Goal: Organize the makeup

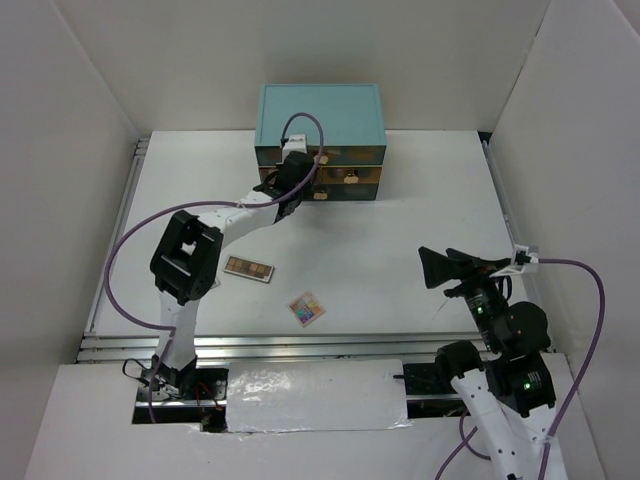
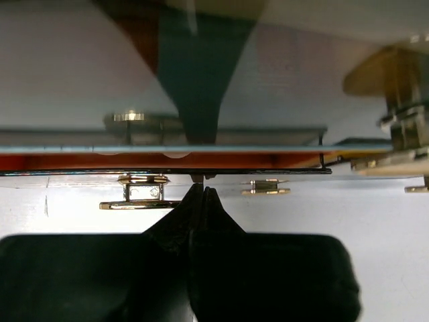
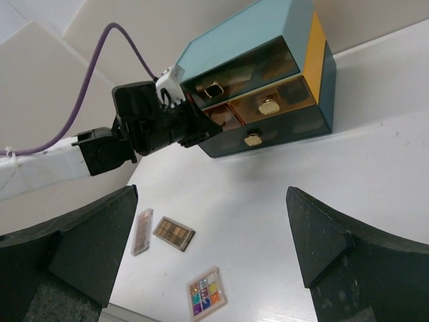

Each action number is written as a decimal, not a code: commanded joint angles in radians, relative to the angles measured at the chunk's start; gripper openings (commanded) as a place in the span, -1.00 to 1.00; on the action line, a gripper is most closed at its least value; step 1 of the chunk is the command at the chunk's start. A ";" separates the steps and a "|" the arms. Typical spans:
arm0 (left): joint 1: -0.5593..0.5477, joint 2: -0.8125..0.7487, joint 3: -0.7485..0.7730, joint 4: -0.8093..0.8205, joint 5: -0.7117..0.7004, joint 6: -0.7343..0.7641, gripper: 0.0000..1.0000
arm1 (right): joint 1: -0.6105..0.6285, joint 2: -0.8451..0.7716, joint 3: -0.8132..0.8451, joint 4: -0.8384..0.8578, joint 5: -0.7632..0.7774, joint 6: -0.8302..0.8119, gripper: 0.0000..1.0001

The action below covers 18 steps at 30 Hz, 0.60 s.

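A brown rectangular eyeshadow palette [image 1: 248,268] [image 3: 173,233] and a square multicolour palette [image 1: 307,309] [image 3: 206,293] lie on the white table's near left. Beside the brown one, a slim pinkish palette [image 3: 141,231] shows only in the right wrist view. My left gripper [image 1: 303,190] [image 2: 201,190] [image 3: 201,134] is shut, its tips against the front of the teal chest of drawers [image 1: 320,125] [image 3: 268,40] at the left end. I cannot tell whether they pinch anything. My right gripper [image 1: 428,268] [image 3: 213,201] hangs open and empty over the table's right half.
Gold handles [image 2: 141,194] sit on the drawer fronts close to the left fingertips. White walls enclose the table on three sides. A metal rail [image 1: 300,345] runs along the near edge, and purple cables [image 1: 130,250] loop from both arms.
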 commanded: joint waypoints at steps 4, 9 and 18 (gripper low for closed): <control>0.010 0.027 0.055 0.111 0.038 0.057 -1.00 | 0.006 0.065 -0.101 0.187 -0.049 0.065 1.00; 0.012 0.039 0.098 0.099 0.066 0.076 -1.00 | 0.006 0.131 -0.225 0.329 -0.105 0.155 1.00; -0.026 -0.292 -0.202 0.096 0.113 -0.010 -0.15 | 0.008 0.595 -0.423 0.925 -0.205 0.411 0.99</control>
